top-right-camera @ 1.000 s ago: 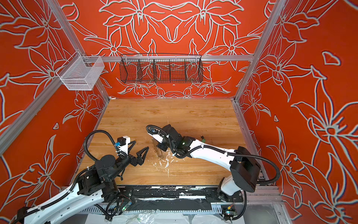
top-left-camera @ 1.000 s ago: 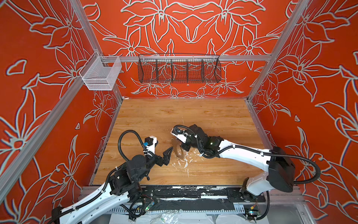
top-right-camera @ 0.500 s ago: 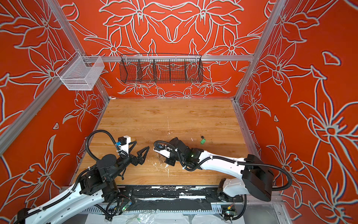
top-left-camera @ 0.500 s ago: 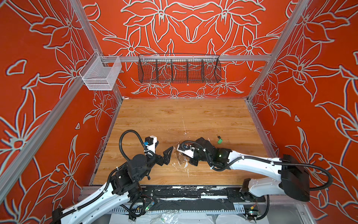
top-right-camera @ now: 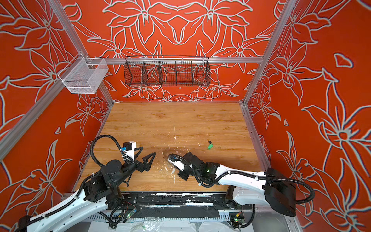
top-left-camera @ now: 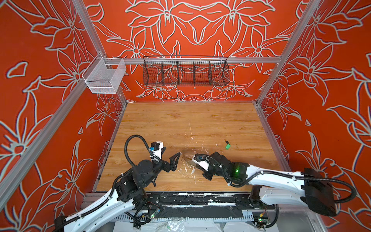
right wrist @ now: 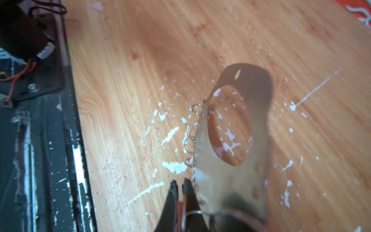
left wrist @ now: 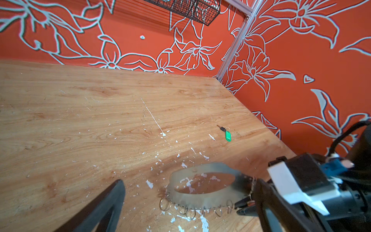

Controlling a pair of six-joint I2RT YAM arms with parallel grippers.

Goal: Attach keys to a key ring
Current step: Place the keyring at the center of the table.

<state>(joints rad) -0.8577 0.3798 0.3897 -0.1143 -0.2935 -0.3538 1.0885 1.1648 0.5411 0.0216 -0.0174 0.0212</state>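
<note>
The key ring is a flat grey oval hoop with several wire split rings along one edge. It hangs blurred just above the wood near the front middle. My right gripper is shut on the orange-red key's tag at the hoop's end; a wire ring loops beside the jaws. I cannot tell whether the tag is linked to the hoop. My left gripper stands open just left of the hoop, touching nothing. The green key lies alone on the table, farther right.
White paint flecks scatter the wood around the hoop. A black rail runs along the table's front edge. A black wire basket hangs on the back rail and a white mesh basket on the left wall.
My right arm has pulled back toward the front edge, bringing the hoop with it and uncovering the green key. The left arm has barely moved.
</note>
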